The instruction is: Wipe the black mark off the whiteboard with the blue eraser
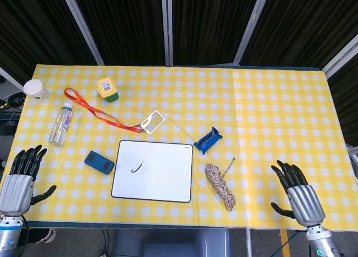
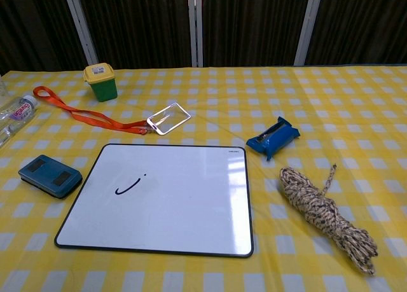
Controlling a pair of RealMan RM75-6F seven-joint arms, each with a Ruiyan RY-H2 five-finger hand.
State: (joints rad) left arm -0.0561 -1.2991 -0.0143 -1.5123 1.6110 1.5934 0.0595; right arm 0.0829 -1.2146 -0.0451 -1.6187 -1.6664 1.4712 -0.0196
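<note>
Blue eraser (image 1: 99, 162) sits flat on the checked cloth, just beside the whiteboard's (image 1: 154, 171) left edge and to the right of the left hand's (image 1: 20, 177) fingertips, untouched. Both hands empty, fingers spread; right hand (image 1: 297, 192) hovers at the near right edge, far from everything. Black mark (image 1: 137, 167) is small, left of board centre. Risks: eraser is low and flat, so fingers may slide off or push it away; board isn't pinned, so wiping could drag it; blue snack packet beyond the board's far right corner could be mistaken for the eraser.
</note>
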